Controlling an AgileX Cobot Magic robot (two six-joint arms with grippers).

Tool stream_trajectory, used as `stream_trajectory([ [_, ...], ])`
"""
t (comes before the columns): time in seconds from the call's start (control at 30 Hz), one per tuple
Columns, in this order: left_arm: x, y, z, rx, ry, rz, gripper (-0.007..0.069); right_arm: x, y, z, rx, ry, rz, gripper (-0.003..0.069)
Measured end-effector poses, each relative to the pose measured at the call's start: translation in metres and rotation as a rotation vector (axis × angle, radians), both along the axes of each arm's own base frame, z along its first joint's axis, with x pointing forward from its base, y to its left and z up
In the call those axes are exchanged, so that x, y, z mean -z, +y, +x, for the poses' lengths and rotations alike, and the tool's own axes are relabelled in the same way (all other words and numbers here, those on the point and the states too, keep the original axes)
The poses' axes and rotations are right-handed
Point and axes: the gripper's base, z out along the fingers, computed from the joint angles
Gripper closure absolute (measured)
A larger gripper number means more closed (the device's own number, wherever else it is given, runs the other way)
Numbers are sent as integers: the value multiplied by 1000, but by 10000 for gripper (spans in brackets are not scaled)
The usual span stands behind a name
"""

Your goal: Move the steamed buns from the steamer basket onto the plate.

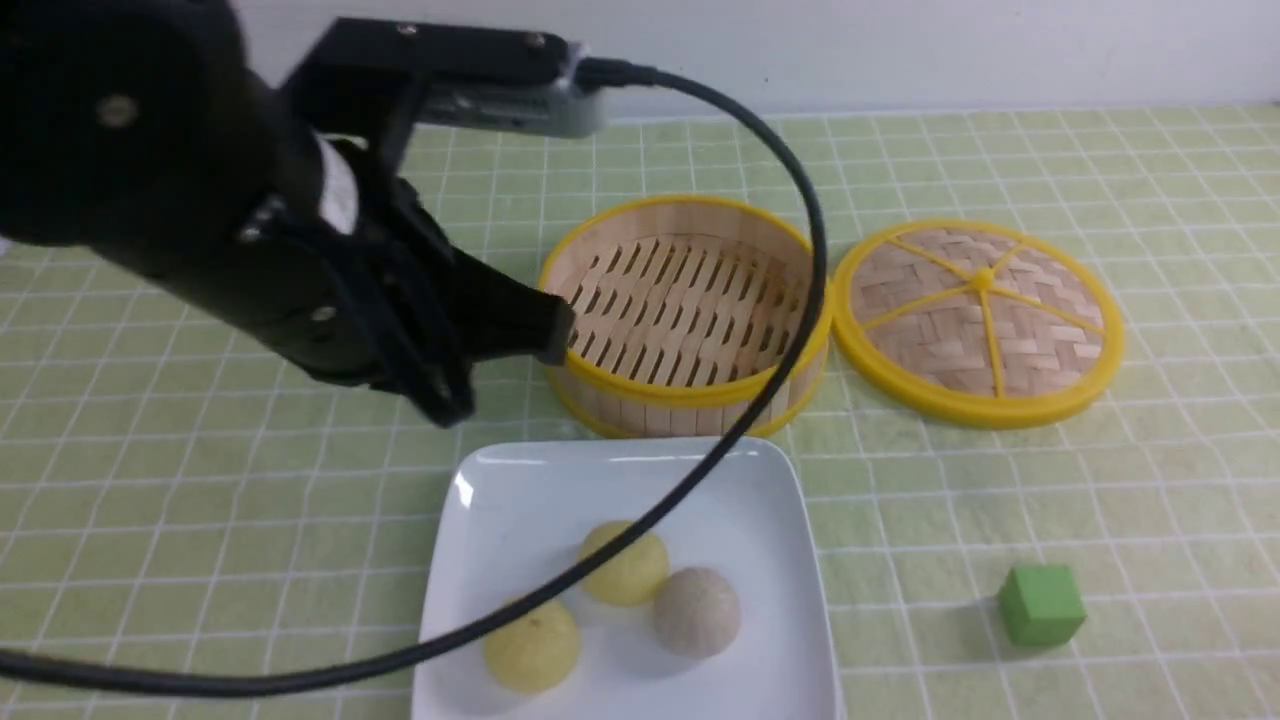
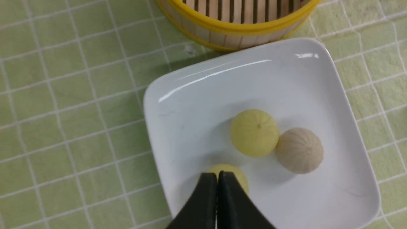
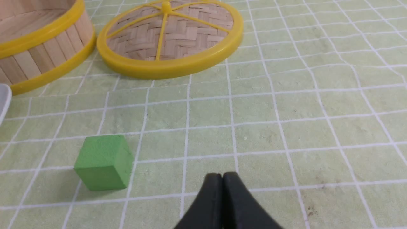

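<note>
Pale green cloth (image 1: 1100, 500) w/ white grid (slightly wrinkled), plain white wall (image 1: 900, 50) behind.

The plate (image 1: 520, 520) is glossy white and glazed-looking, with bright highlights, and the steamed buns (image 1: 697, 612) on it are matt, faintly ribbed domes. Behind the plate, the steamer basket (image 1: 650, 412) has pale wooden slats between smooth yellow plastic rims, and the lid (image 1: 980, 320) shows woven strips under yellow plastic spokes. Right of the plate, the green cube (image 1: 1040, 604) is matt, on a matt tablecloth (image 1: 1000, 500).

Cable (image 1: 818, 260) hanging across view of plate (image 1: 560, 490), steamer basket (image 1: 690, 395) close behind
</note>
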Motion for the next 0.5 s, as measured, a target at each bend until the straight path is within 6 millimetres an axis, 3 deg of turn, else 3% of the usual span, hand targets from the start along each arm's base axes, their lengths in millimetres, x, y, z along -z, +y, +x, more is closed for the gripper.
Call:
stream_trajectory([
  [0.33,-48,67,-73,-53,-133,-38,602,0,0,0,5,-1,3,639],
  [0.5,-41,91,-99,-78,-176,-64,599,0,0,0,5,-1,3,635],
])
